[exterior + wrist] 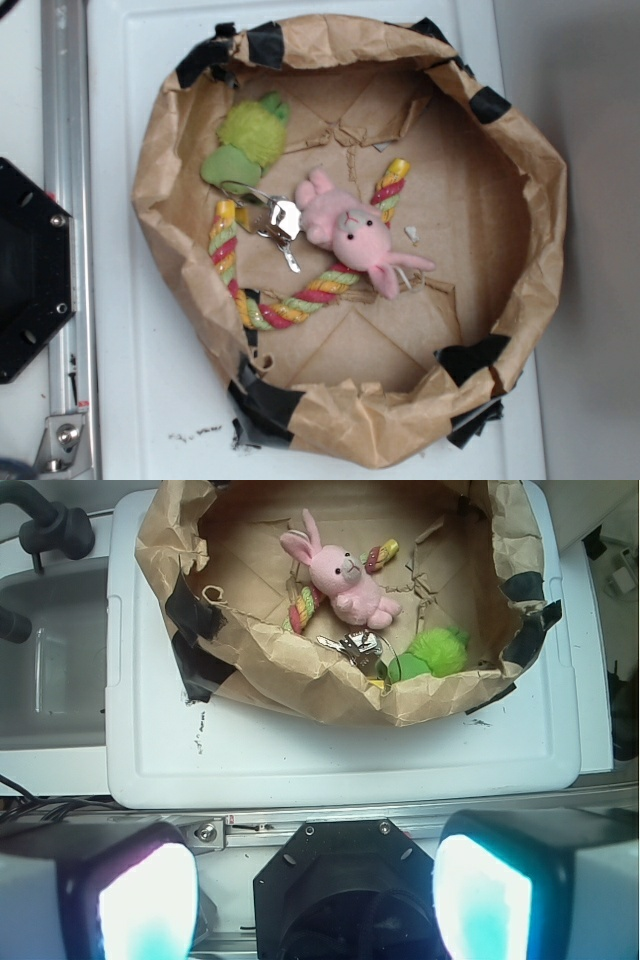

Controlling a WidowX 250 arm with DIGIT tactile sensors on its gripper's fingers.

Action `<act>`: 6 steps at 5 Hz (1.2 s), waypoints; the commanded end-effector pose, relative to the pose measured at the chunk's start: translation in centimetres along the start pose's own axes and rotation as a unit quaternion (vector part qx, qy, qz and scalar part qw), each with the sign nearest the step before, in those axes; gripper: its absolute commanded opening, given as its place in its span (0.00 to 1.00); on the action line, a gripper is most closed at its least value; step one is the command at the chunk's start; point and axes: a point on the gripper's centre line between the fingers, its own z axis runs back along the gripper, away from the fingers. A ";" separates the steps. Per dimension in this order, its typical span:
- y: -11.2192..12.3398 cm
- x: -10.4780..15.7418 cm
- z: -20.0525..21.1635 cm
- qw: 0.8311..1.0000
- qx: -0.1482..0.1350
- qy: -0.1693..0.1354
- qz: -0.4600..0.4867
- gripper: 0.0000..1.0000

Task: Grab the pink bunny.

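Your gripper [315, 895] hangs wide open, well short of the pink bunny [350, 230] in the paper bowl [530, 190]; next, reach in.

A lab bench: metal rail [63, 200], taped paper bin [520, 150].

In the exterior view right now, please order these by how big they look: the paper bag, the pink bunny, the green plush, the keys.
Largest to smallest:
1. paper bag
2. pink bunny
3. green plush, only slightly smaller than the bunny, so this pair is close
4. keys
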 end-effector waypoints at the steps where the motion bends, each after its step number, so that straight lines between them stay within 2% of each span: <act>1: 0.0 0.0 0.0 1.000 0.000 0.000 0.000 1.00; 2: 3.2 4.7 -4.6 0.991 0.003 -0.124 -0.054 1.00; 3: 4.1 9.4 -8.3 0.993 -0.011 -0.081 -0.089 1.00; 4: 3.1 13.5 -13.9 0.987 -0.034 -0.046 -0.147 1.00; 5: 2.0 13.0 -18.3 0.983 -0.003 0.010 -0.183 1.00; 6: 1.4 12.1 -22.1 0.975 0.017 0.044 -0.215 1.00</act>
